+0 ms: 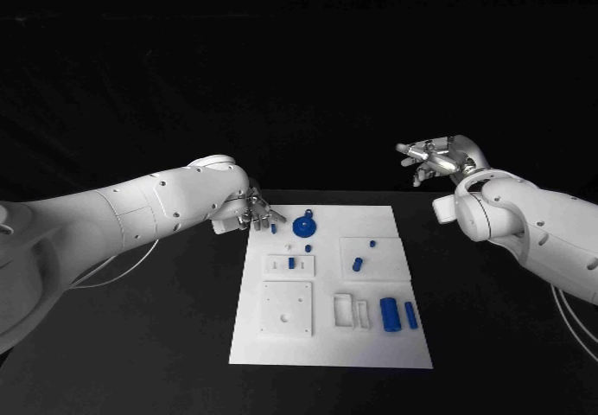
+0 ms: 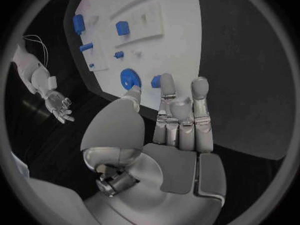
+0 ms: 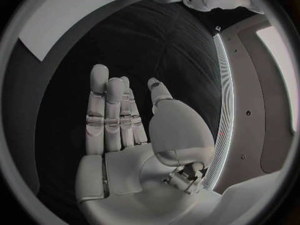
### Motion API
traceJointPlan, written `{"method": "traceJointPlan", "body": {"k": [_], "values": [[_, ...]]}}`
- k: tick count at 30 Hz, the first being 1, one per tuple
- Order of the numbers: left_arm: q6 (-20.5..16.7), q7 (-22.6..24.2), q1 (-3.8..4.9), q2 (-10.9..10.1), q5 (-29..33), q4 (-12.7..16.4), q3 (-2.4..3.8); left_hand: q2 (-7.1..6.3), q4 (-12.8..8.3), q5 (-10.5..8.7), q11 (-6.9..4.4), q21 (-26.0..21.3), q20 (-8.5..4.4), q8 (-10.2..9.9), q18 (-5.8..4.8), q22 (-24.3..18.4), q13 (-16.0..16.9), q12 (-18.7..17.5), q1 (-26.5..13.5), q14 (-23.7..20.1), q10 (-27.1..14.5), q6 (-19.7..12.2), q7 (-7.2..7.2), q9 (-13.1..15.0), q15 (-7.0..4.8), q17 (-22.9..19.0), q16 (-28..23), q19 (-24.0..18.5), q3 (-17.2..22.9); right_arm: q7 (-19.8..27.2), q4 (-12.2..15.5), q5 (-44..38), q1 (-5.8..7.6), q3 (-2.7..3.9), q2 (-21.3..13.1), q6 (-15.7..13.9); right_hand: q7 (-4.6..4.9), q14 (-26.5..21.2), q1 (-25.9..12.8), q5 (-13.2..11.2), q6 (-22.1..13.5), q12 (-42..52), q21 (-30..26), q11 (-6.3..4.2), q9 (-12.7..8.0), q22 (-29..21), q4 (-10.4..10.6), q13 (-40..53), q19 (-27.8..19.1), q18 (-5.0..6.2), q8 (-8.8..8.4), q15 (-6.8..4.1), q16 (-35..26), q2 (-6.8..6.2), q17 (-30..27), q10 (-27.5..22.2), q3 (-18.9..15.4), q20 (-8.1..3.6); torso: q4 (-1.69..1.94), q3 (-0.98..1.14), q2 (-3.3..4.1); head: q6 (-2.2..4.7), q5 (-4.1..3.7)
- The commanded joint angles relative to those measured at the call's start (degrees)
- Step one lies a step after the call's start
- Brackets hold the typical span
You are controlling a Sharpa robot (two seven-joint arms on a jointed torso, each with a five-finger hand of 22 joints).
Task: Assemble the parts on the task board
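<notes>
Landmark: flat white task board point(image 1: 374, 346) on the black desk point(image 1: 162, 346).

Left robot hand point(image 1: 253, 213) hangs over the board's far left corner, crowding the small blue peg point(image 1: 274, 229) and round blue disc part point(image 1: 304, 228) there.

Right robot hand point(image 1: 436, 160) sits raised beyond the board's far right corner, off it.

Near half of the board: only low raised white blocks point(image 1: 287, 305) and blue cylinders point(image 1: 390, 313). Bare desk flanks the board on both sides.
</notes>
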Motion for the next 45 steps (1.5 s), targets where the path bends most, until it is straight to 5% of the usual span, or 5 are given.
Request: {"method": "traceJointPlan", "body": {"k": [1,23,37,40,45], "values": [[2.0,-0.7,-0.13,0.2,-0.5,-0.4,0.04,0.74,-1.0,0.3,-0.13,-0.7,0.05,-0.3,-0.85,0.7,0.0,0.3,-0.1,-0.4,-0.5,-0.4,-0.17,0.1,0.01,-0.2,0.4,0.5,-0.5,0.6,0.1,0.4,0.06,0.04,0.0,1.0,0.06,-0.1,-0.1,0.4,-0.5,-0.3,-0.3,-0.01,0.0,-0.1,-0.1,0.0,1.8,-0.03,-0.11,0.17,-0.3,0.55,-0.1,-0.4,-0.3,-0.05,-0.08,-0.05,0.07,-0.04,0.1],[1.7,0.9,-0.99,1.4,1.0,-2.2,0.05,7.2,-7.9,2.85,-0.11,-5.5,0.02,-0.3,-1.14,4.4,-0.3,0.2,2.1,-0.8,-0.8,-1.1,-0.17,0.0,0.0,-1.7,0.1,2.3,-3.7,0.4,-0.1,0.3,0.12,0.05,0.3,1.3,0.13,-0.1,0.0,0.6,-0.6,-0.3,-0.4,0.02,0.0,-0.2,-0.4,-0.8,1.8,0.0,-0.13,0.18,-0.3,0.6,-0.1,-0.4,-0.2,-0.03,0.04,0.03,0.06,-0.28,-0.28],[-0.5,2.8,-1.01,1.0,5.1,-1.4,0.06,10.95,-14.3,12.61,-0.3,-6.2,-0.23,1.3,-1.49,4.4,-1.4,-0.9,10.8,-0.9,-0.6,-1.8,-0.69,6.7,-0.23,-2.1,-0.5,2.2,2.1,0.0,-0.8,-0.1,0.13,0.05,0.6,2.2,0.16,-0.2,0.1,0.7,-0.8,-0.3,-0.4,0.05,0.0,-0.2,-0.5,-1.0,1.8,0.0,-0.11,0.21,-0.2,0.57,-0.1,-0.5,-0.1,0.0,0.02,-0.02,0.1,-0.4,-0.32],[-1.5,3.1,-1.01,0.6,6.6,-0.7,0.07,7.84,-15.6,4.65,-0.16,-6.0,-0.11,2.0,-1.57,4.5,-1.9,-1.3,7.5,-0.6,0.1,-3.0,-0.61,14.7,-0.08,-1.1,0.1,2.4,16.1,-0.4,-1.0,-0.9,0.13,0.04,0.7,3.1,0.19,-0.2,0.2,0.8,-0.9,-0.3,-0.5,0.09,0.0,-0.2,-0.7,-1.1,1.7,-0.01,-0.12,0.24,-0.2,0.55,0.0,-0.6,-0.1,0.03,0.02,-0.04,0.07,-0.4,-0.37],[-3.6,3.6,-1.01,-0.7,9.6,0.9,0.19,6.91,-15.0,4.53,-0.47,-5.9,-0.38,0.3,-1.48,4.5,-1.6,-0.8,7.6,-0.4,0.1,-1.8,-0.81,16.8,-0.36,-0.5,0.2,2.5,17.7,-0.8,-0.5,-4.9,0.13,0.04,0.6,6.5,0.6,-0.6,1.7,1.1,-1.2,-2.0,-0.8,0.65,-0.2,-0.2,-2.2,-3.0,1.4,0.09,-0.15,0.63,-0.4,0.62,-0.1,-2.0,1.2,0.32,0.01,0.01,0.04,-0.05,-0.47]]}}
